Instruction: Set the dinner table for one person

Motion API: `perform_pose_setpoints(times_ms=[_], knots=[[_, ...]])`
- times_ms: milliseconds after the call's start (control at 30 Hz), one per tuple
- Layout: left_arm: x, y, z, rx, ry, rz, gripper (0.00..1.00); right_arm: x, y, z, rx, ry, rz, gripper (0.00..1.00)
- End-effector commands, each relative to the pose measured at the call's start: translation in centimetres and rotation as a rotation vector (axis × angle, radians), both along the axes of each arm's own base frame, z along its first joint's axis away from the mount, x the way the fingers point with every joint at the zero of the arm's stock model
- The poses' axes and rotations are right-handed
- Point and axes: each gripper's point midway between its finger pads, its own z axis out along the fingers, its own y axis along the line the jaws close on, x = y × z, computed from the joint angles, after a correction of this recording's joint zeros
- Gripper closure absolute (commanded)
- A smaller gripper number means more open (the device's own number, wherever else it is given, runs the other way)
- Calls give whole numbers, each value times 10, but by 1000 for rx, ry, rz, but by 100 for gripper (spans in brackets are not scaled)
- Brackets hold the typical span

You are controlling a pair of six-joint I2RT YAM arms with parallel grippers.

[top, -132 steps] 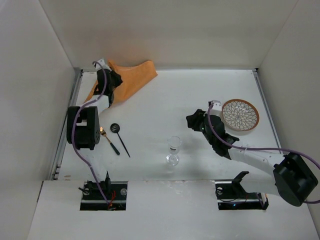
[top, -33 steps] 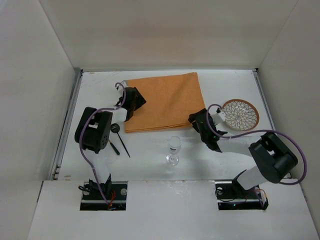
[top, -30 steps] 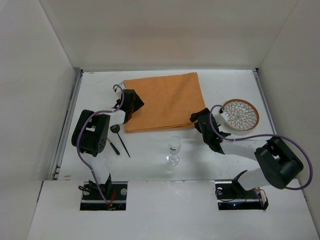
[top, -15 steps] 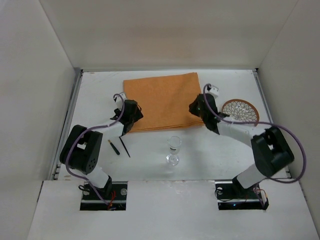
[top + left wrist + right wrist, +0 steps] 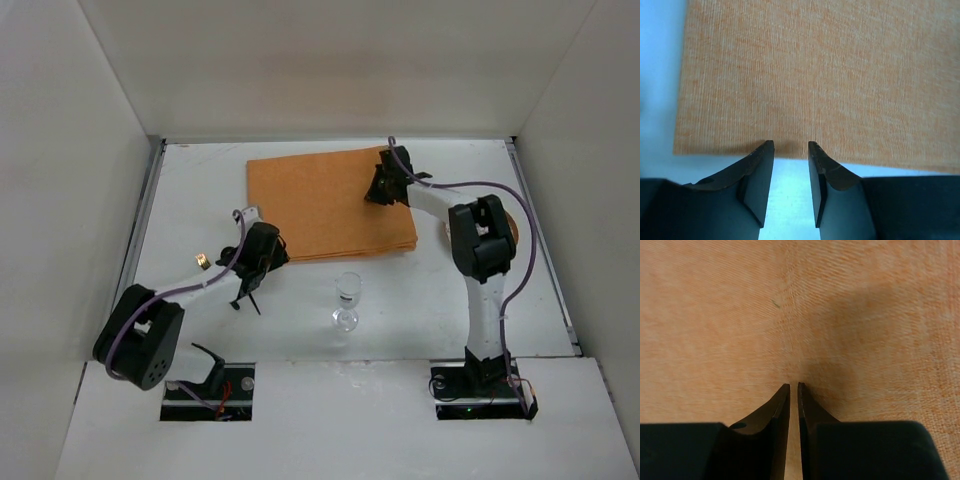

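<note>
The left gripper [image 5: 790,145] has its two dark fingers spread a little, with a clear gap and nothing held between them. Their tips sit right at the near edge of the orange placemat [image 5: 815,75], close to its near-left corner, with a strip of the white dinner table [image 5: 660,75] showing beside and under them. The right gripper [image 5: 793,386] has its fingers pressed almost together, leaving only a thin slit. The tips rest down on the weave of the placemat, and a faint crease runs away from them, but the wrist view does not show whether any cloth is nipped in the slit. From above, the left gripper [image 5: 262,250] lies at the placemat's [image 5: 320,205] near-left corner and the right gripper [image 5: 385,185] at its far-right part. The cloth lies spread flat on the far middle of the dinner table [image 5: 420,290]. A clear stemmed glass [image 5: 347,300] sits on the table just nearer than the placemat's near edge, apart from it. A dark utensil handle [image 5: 247,298] shows beneath the left arm.
</note>
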Motion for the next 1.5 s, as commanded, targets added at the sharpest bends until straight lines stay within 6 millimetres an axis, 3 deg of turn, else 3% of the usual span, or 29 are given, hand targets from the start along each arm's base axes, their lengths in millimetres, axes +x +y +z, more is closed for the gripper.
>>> perform_pose_setpoints(times_ms=[0,133,333,467,700,967,1133,1200,1300,1467], knots=[[-23,3,-4,-7,48,-17,68,0,-22,-1,23,66,-53,82],[-42,-2,-11,-9,89,-40,67,5,-46,-9,19,96,-94,81],[-51,-16,-28,20,132,-97,67,9,-56,2,30,81,-117,80],[-51,-21,-43,37,157,-105,67,5,-61,-5,15,99,-117,79],[-24,-21,-52,67,141,-56,67,-7,-77,1,-12,60,-167,78],[5,-34,-54,95,127,-58,67,-12,-96,39,28,-54,-211,78],[15,-24,-56,94,126,-31,67,-19,-105,70,46,-126,-236,78],[10,-25,-53,88,120,-41,67,-27,-107,87,46,-170,-241,71],[0,-22,-38,76,76,-47,64,-45,-114,118,52,-261,-253,53],[-3,-17,28,24,-131,-46,49,-97,-130,156,87,-401,-297,37]])
